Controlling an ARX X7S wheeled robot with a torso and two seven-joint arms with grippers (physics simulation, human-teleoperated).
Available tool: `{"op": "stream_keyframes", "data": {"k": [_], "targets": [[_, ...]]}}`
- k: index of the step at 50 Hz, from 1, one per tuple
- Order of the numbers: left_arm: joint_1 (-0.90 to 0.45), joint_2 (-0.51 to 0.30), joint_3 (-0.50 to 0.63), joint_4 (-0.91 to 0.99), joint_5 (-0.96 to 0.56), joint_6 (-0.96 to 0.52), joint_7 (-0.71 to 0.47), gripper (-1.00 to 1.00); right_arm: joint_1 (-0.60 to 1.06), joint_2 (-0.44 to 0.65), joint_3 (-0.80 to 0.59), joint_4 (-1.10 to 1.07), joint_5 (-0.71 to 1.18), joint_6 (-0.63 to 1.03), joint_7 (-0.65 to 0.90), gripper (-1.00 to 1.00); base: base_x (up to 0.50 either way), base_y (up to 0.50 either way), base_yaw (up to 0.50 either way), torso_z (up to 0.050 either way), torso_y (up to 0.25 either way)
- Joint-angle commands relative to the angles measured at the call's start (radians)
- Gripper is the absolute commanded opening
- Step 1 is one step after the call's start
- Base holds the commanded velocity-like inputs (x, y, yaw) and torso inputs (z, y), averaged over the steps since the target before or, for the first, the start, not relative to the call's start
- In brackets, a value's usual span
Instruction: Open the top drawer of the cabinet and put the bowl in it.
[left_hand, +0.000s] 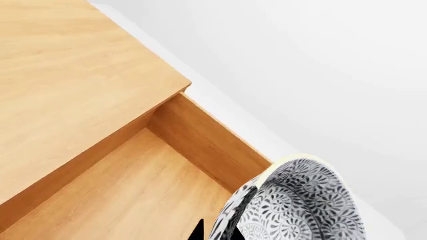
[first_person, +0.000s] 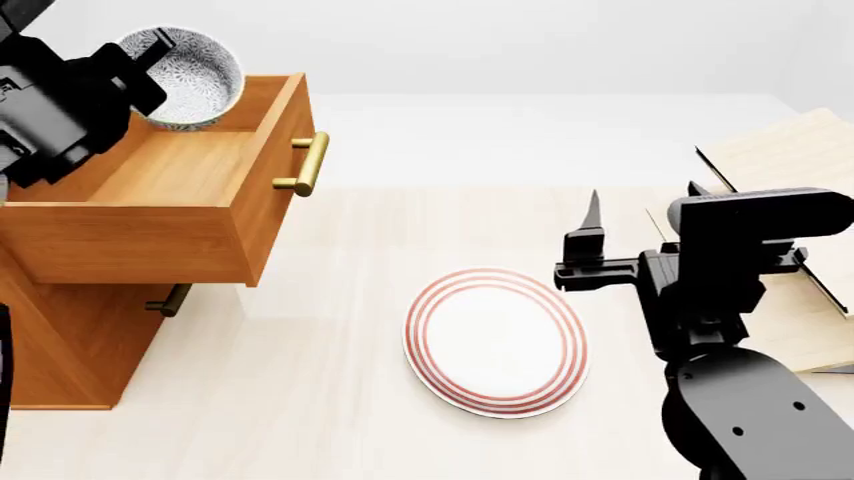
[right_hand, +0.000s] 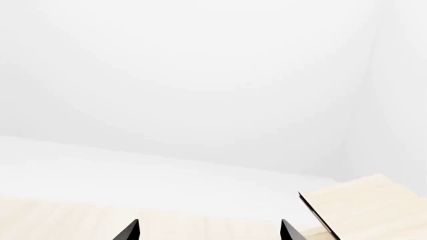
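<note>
Your bowl sits tilted at the far end of the top drawer, over its back wall, pinched at the rim by your left gripper. The drawer stands pulled out of the cabinet, brass handle facing right — a lower handle peeks out beneath. To the right lies the red-ringed plate on the table. Your right gripper hovers beyond it — fingers spread, holding nothing — near the pale rack.
</note>
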Motion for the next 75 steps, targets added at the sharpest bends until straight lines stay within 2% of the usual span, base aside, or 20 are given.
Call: {"op": "stream_keyframes", "data": {"k": [1,33,57,58,75], "targets": [[-0.038,0.020,-0.001,-0.085,0.026,0.032,0.022,-1.00,0.010,0.001,-0.004,-0.002,0.004,0.011,0.004,1.00,0.00,0.00,0.00,0.000,0.000],[-0.063,0.081,0.038,-0.335,0.102,0.118,0.131,-1.00,0.008,0.001,-0.015,0.027,0.003,-0.010,0.008,1.00,0.00,0.00,0.00,0.000,0.001],[-0.051,0.091,0.039,-0.368,0.113,0.139,0.141,-1.00,-0.004,0.001,-0.027,0.052,-0.002,-0.040,0.007,1.00,0.00,0.00,0.00,0.000,0.000],[-0.051,0.091,0.039,-0.368,0.113,0.139,0.141,1.00,-0.004,0.001,-0.027,0.053,-0.002,-0.040,0.007,1.00,0.00,0.00,0.00,0.000,0.000],[-0.041,0.077,0.032,-0.311,0.102,0.122,0.115,1.00,-0.007,0.002,-0.027,0.057,0.002,-0.047,0.010,1.00,0.00,0.00,0.00,0.000,0.000]]}}
